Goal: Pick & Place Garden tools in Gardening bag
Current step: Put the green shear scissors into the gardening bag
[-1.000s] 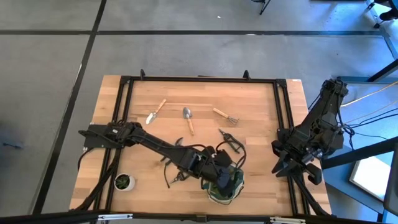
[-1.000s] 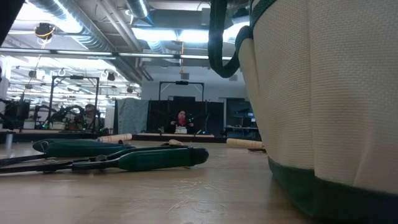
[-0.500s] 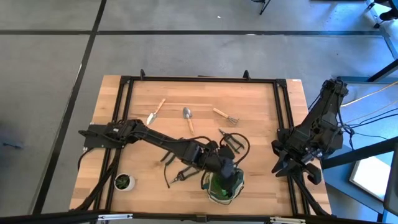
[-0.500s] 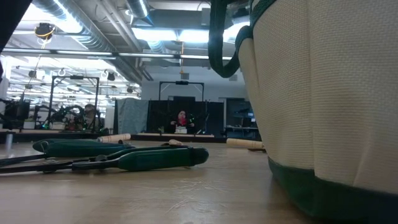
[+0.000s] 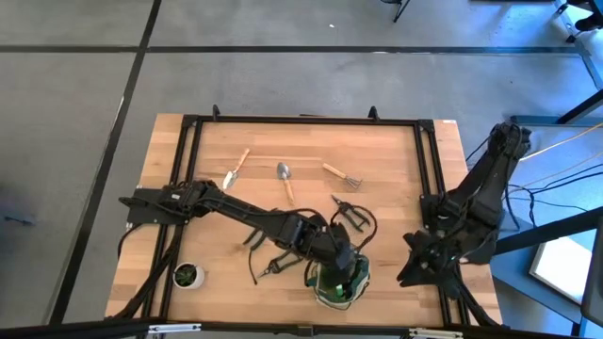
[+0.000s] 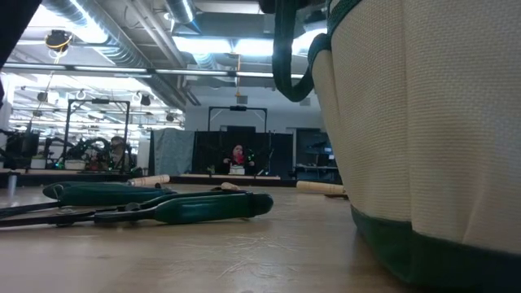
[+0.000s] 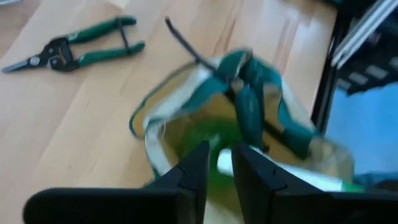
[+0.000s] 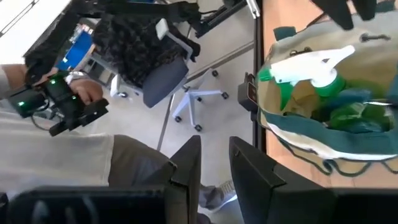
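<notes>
Wooden tabletop (image 5: 396,169) inside a black frame, grey floor all round, and a workshop hall behind in my low view. I have the gardening bag (image 5: 340,285) at the near edge, and the green spray bottle (image 8: 320,78) with its white trigger already lies inside it. My left gripper (image 5: 337,266) hovers over the bag's mouth with its fingers narrowly apart and nothing between them. My right gripper (image 5: 412,270) hangs over the table to the right of the bag, fingers a small gap apart, also empty.

By my judgement one tool is in and six are left: two wooden-handled trowels (image 5: 236,169) (image 5: 285,181), the hand fork (image 5: 343,175), the dark-handled shears (image 5: 347,214) near the bag, green-handled snips (image 7: 71,51) just beside it, and another cutting tool partly under my left arm. A potted plant (image 5: 187,275) sits apart. I can read no writing anywhere.
</notes>
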